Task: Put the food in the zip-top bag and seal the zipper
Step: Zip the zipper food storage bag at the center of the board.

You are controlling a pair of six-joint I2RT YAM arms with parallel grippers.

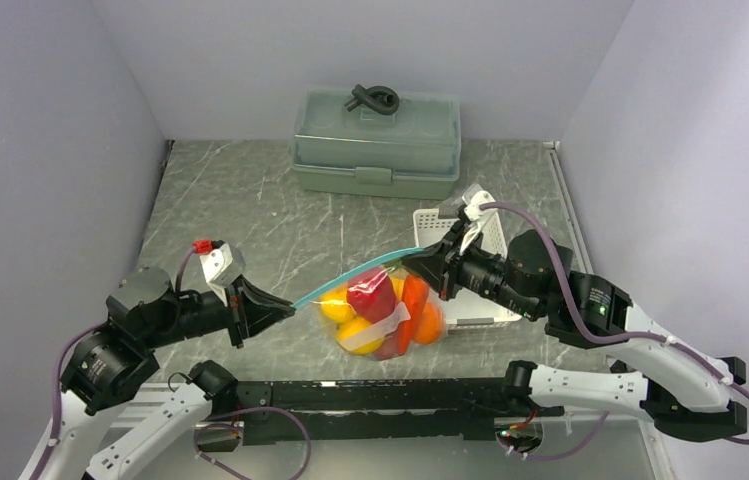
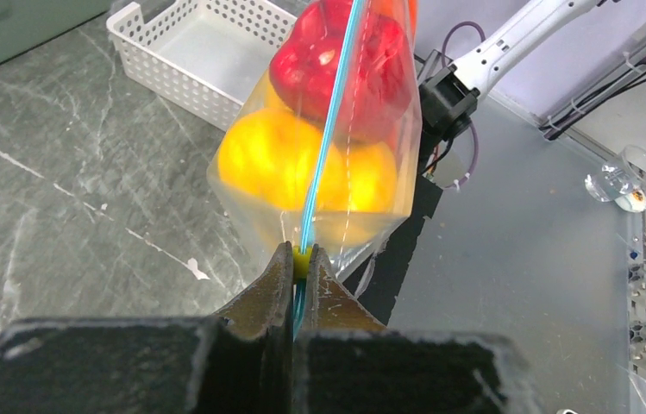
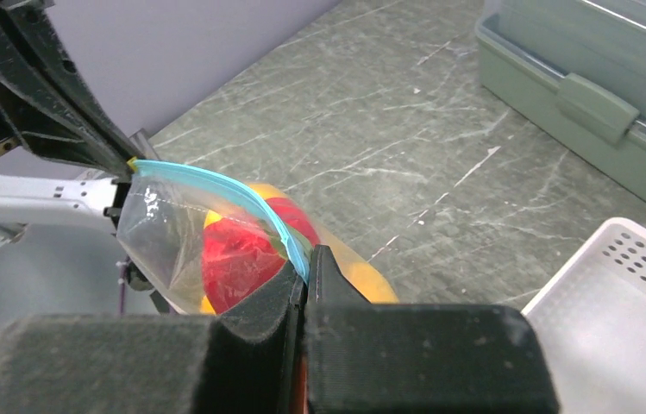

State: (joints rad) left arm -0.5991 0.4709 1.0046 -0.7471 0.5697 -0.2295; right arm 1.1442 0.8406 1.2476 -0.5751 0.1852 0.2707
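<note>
Between both arms, near mid-table, clear soft plastic zip-top bag (image 3: 151, 233) hung by its thin teal-blue zipper strip (image 1: 350, 279). Left gripper (image 1: 290, 306) reached right, low and level, fingers closed tight on the strip's left end. Right gripper (image 1: 408, 262) reached left, fingers pinched on the strip's right end. Yellow, red and orange toy food (image 1: 362, 336) sat inside the bag. White lattice basket (image 1: 493, 238) lay just right of the bag; grey-green lidded box (image 1: 375, 145) stood far back on grey marbled table (image 1: 230, 200).

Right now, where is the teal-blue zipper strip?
Top view, centre: the teal-blue zipper strip stretches between left hand and right hand, above the toy food.
</note>
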